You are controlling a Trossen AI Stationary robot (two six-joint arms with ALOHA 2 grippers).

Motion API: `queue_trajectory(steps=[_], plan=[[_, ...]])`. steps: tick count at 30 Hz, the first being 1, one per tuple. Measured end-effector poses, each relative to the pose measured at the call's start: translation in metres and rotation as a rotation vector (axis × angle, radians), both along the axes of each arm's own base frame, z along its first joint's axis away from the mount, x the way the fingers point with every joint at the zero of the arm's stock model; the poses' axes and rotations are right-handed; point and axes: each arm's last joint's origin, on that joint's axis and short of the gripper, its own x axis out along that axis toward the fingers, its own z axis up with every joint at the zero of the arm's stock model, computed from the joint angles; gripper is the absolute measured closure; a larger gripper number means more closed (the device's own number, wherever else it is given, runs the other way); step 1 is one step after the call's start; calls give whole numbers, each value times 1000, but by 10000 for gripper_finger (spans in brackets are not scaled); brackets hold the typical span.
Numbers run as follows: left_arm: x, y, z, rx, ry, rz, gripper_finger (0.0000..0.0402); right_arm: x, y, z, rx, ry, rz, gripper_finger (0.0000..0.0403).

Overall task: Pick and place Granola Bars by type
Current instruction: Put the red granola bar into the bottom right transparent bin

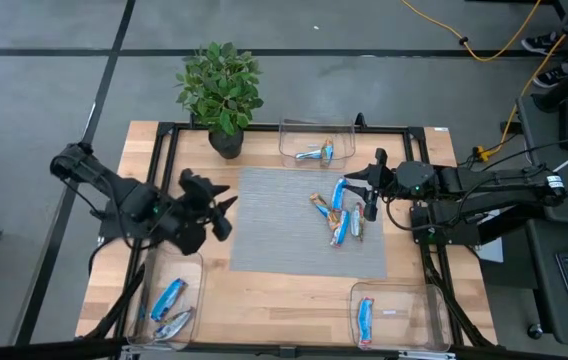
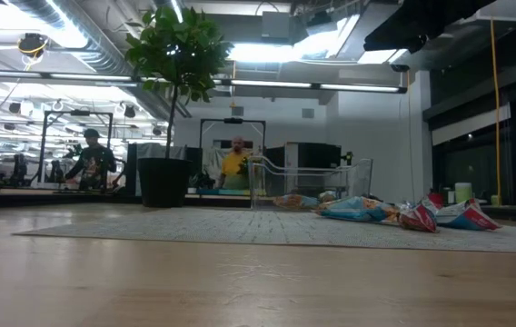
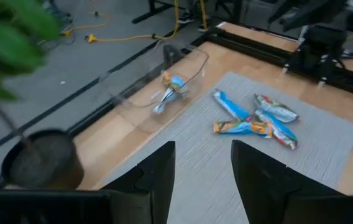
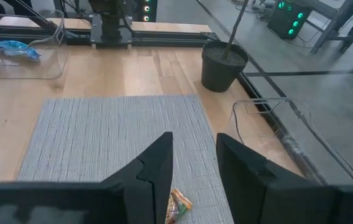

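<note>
Shiny foil-wrapped granola bars (image 1: 342, 212), blue and orange-red, lie clustered near the right edge of the grey woven mat (image 1: 274, 225). The right gripper (image 1: 369, 190) hovers over them, fingers parted and empty. The left gripper (image 1: 226, 210) hangs at the mat's left edge, fingers apart, empty.

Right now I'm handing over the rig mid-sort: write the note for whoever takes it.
Left gripper: open, empty, at the mat's left edge.
Right gripper: open, empty, above the bar pile.
Done: two bars in the front-left bin, two in the back bin, one in the front-right bin.
Left: a cluster of unsorted granola bars, blue and orange wrappers, on the grey mat.
</note>
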Motion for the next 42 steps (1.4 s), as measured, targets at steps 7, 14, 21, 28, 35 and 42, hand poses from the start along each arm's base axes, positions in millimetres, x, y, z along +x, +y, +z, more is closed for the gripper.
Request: queue_trajectory(steps=[7, 14, 21, 28, 35, 42], plan=[[33, 20, 5, 26, 47, -138, 254, 0, 0, 0, 0, 2, 0, 276], [76, 41, -8, 36, 97, -302, 252, -2, 0, -5, 11, 51, -5, 276], [106, 54, -32, -62, 147, -391, 259, -9, 1, -18, 212, 157, -45, 272], [116, 54, -46, -97, 195, -436, 260, -24, 3, -34, 388, 345, -134, 209], [115, 56, -45, -40, 202, -395, 266, -34, 1, -45, 466, 425, -289, 129], [116, 66, -43, -20, 189, -328, 268, -41, -1, -82, 562, 471, -441, 102]])
